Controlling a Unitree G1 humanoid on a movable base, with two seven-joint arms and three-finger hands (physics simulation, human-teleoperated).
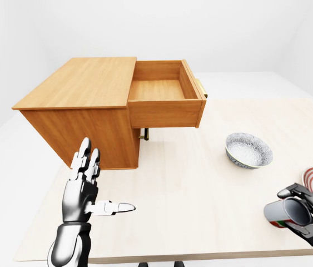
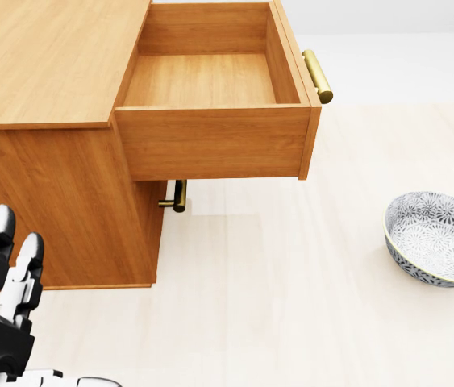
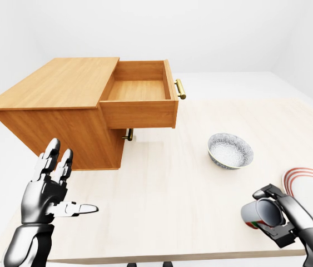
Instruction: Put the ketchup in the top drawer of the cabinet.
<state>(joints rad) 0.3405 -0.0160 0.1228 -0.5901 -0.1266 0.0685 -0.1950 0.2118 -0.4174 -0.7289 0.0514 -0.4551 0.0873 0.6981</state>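
Three dark fingers [image 3: 281, 219] clamp the cylindrical ketchup [image 3: 258, 213]; left hand [image 1: 83, 186] splayed.

A patterned bowl [image 1: 248, 150] with a grey-and-white inside stands upright on the pale table [image 1: 189, 194], toward three o'clock in the left-eye view. At about four o'clock, near the table's right edge, lies a white plate [image 3: 312, 189] with red rings around its rim, well apart from the bowl.
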